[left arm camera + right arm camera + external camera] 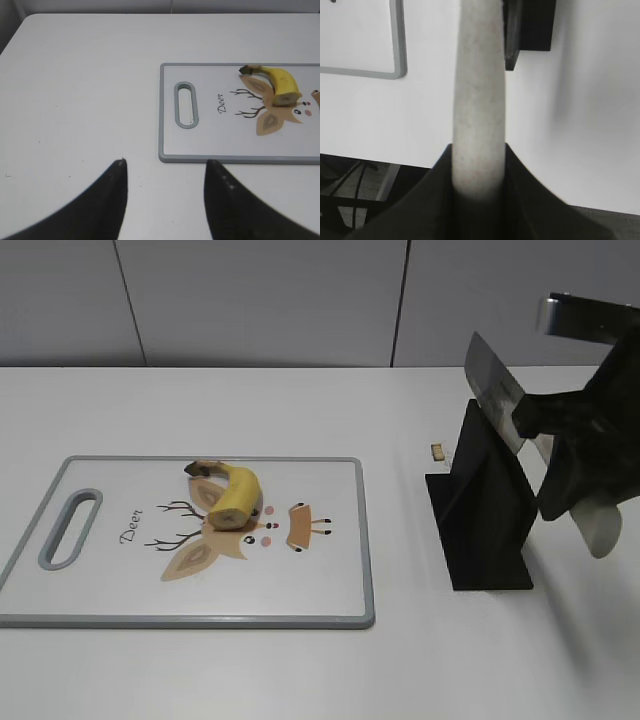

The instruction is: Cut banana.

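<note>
Nearest my lens in the right wrist view is the pale knife handle [477, 125], pinched between the pads of the right tool [479, 172]; I note the grip as firm and centred. From the exterior view the knife [500, 400] is clear of the black knife stand [482, 510], its blade raised and slanting up to the left above the stand's top edge.

Left tool [165, 175] hovers over bare counter [75, 75] with its fingers spread and nothing between them, just short of the handle end of the cutting board [300, 610].

Banana [232, 495] lies on the board's upper middle, over the printed deer. It appears already shortened, with a cut face toward the camera and the stem end pointing left and away. Its long axis runs slanting across the board.

Key relation: the banana sits well to the left of the knife, so I judge the right arm must carry the blade leftward over the board's right edge.

Hidden: the blade is out of the right wrist view, and the knife's cutting edge orientation is hard to make out
</note>
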Motion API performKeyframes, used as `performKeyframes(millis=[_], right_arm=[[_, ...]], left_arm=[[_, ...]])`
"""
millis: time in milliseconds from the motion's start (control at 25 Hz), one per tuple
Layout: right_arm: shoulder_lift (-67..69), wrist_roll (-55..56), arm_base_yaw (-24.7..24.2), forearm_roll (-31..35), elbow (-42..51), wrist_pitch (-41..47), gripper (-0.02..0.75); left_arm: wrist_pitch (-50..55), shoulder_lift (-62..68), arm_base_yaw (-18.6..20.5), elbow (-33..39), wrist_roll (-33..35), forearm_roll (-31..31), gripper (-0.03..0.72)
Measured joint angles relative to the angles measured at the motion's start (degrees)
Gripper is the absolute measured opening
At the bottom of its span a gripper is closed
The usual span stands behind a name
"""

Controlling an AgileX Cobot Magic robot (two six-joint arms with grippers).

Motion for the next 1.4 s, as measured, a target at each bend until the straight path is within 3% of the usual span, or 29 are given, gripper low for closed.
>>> performKeyframes(millis=[480,840,1200,1400], right_arm=[[-3.8,-2.7,0.0,-4.2,-7.5,3.6,0.172],[-3.8,-7.6,0.0,-4.6,-8.0,-3.0,0.172],[-3.8,-26.9,0.0,-3.8,-9.4,-3.1,0.172],[-1.0,-40.2,0.0,-1.1,-13.8,-0.9,0.172]], left_arm=[[0.0,0.0,0.0,0.0,0.0,0.0,0.472],[0.0,0.0,0.0,0.0,0.0,0.0,0.472],[-2.1,4.5,0.0,-3.2,2.1,-0.1,0.472],[-7.4,13.4,0.0,-6.5,11.1,-5.2,0.472]])
